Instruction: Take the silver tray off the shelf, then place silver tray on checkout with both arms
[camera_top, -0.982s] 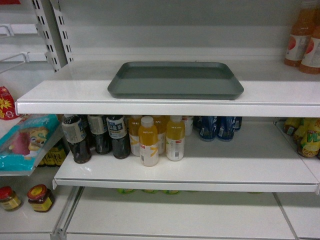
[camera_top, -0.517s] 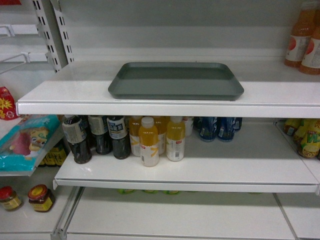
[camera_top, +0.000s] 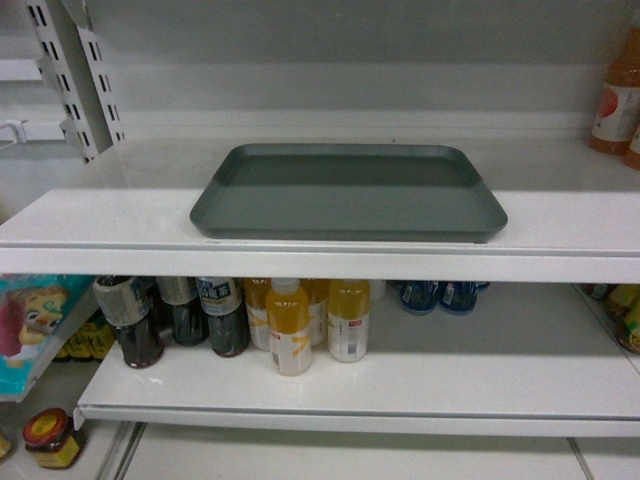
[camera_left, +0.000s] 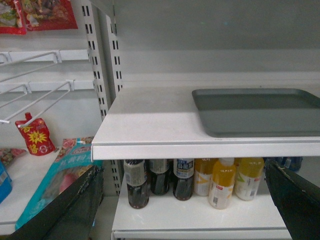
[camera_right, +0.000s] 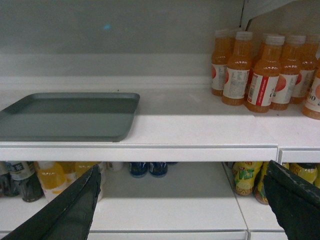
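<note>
Each wrist view shows a black end effector (camera_left: 182, 200) with matte, tapered fingers (camera_right: 65, 210)

Quick head count of the shelves

One silver tray (camera_top: 348, 190) up top. Below it, three dark bottles (camera_top: 170, 318) and, from the head view, two yellow juice bottles (camera_top: 318, 320) up front — and two more partly hidden behind. Two blue cans (camera_top: 440, 296), maybe more further back. One red-lidded jar (camera_top: 50, 438) fully showing bottom left. Right wrist view: at least seven orange drink bottles (camera_right: 265, 72) beside the tray — edges cut off, so can't be exact.
</note>
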